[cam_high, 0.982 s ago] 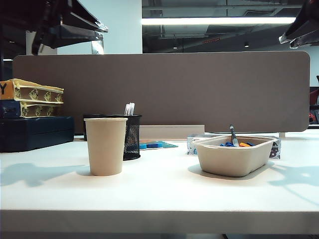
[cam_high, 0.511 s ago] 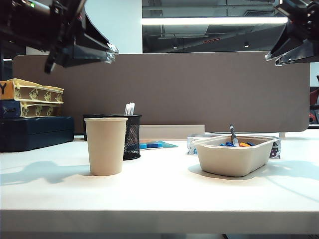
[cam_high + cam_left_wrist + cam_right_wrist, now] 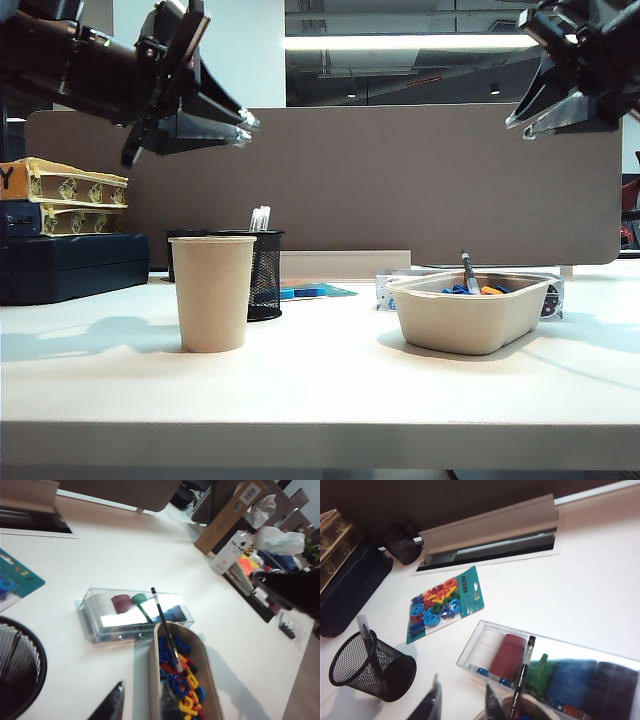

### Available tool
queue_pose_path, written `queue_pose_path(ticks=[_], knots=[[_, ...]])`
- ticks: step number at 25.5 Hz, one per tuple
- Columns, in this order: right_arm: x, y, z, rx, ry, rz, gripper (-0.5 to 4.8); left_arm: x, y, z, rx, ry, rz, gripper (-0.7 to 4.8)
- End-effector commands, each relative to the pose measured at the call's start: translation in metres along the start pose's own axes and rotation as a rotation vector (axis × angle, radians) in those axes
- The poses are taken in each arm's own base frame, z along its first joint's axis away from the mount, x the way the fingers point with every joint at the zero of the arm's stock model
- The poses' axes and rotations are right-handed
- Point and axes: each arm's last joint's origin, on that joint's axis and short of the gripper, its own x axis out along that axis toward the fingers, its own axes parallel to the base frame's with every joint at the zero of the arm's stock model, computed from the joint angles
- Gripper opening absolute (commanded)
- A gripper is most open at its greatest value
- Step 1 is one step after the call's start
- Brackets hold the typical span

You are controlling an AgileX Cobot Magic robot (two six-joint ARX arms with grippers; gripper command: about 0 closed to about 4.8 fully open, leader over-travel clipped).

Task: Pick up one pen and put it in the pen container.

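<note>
A black pen [image 3: 467,270] with a pale end leans out of the beige tray [image 3: 470,325], its tip propped over the rim. The same pen [image 3: 165,630] shows in the left wrist view and again as the pen [image 3: 522,677] in the right wrist view. The pen container [image 3: 265,275], a black mesh cup, stands behind the paper cup and holds a pale-capped pen [image 3: 366,637]. My left gripper [image 3: 245,125] hangs open, high above the cups. My right gripper [image 3: 520,120] hangs open, high above the tray's right side. Both are empty.
A tan paper cup [image 3: 212,292] stands in front of the mesh cup. A clear plastic box [image 3: 135,612] of coloured rolls lies behind the tray. A teal pack of letters [image 3: 440,602] lies near the cable slot. Stacked boxes [image 3: 65,235] sit at the far left.
Both arms have come down and inward from the top corners of the exterior view. Their grippers now show fully above the table, still open.
</note>
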Motion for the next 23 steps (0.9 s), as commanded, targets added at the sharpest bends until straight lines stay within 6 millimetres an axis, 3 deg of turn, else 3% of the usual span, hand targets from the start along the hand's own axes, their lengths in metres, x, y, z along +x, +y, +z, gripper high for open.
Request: queue_pose_path(ticks=[1, 5, 13, 23], knots=[[0.008, -0.002, 0.004, 0.033, 0.007, 0.017, 1.09, 0.008, -0.005, 0.006, -0.004, 0.008, -0.055, 0.89], [0.018, -0.007, 0.003, 0.051, 0.027, 0.009, 1.09, 0.016, -0.009, 0.008, -0.002, 0.013, -0.077, 0.89], [0.038, -0.016, -0.001, 0.168, 0.065, 0.019, 1.09, 0.048, -0.019, -0.006, -0.011, 0.081, -0.125, 0.89], [0.059, -0.024, 0.004, 0.25, 0.093, 0.034, 1.26, 0.062, -0.013, -0.006, -0.033, 0.096, -0.109, 0.89]])
